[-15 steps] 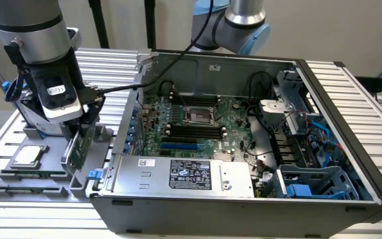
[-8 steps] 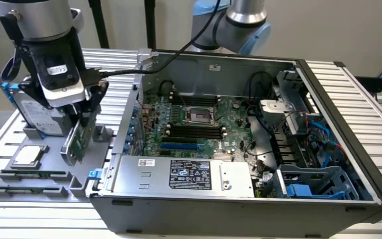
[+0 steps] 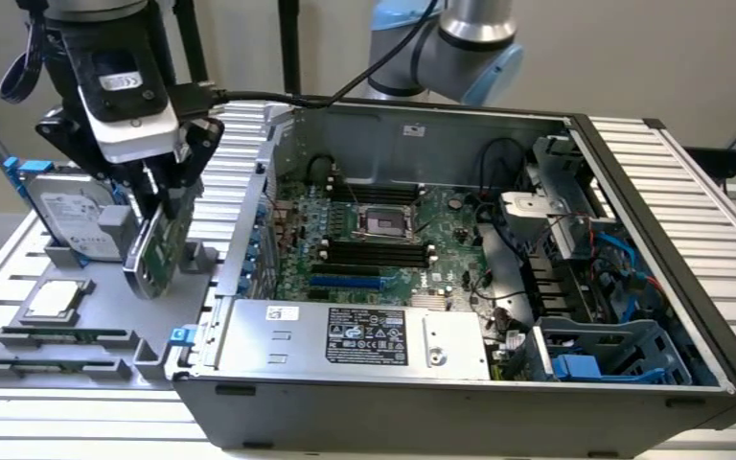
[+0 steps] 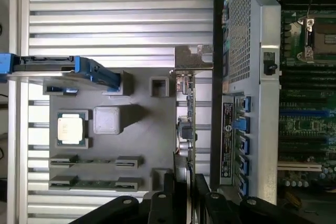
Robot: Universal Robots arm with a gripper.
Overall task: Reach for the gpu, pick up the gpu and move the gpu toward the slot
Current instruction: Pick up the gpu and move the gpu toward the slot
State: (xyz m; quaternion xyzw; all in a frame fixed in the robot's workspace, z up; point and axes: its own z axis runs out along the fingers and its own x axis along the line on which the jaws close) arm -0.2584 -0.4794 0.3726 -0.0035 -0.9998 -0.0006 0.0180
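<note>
Meanwhile, the gpu (image 3: 153, 247) is seen clamped edge-on in the gripper (image 3: 153, 196) at the frame's left, beside the opened computer case (image 3: 471, 407).

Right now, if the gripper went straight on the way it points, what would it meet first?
Likely the grey parts holder below: the gpu clamped in the gripper would touch it first; the gap is unclear.

The gpu (image 3: 150, 254) sits clamped between the fingers of my gripper (image 3: 153, 206) and hangs below it, over the holder tray (image 3: 110, 321). Just beside the gripper, on the exterior view's left, the hard drive (image 3: 72, 216) stands on that tray. The CPU chip (image 3: 58, 299) lies lower, nearer the camera. On the gripper's other side is the computer case (image 3: 471, 422), with the motherboard (image 3: 381, 240) inside.
</note>
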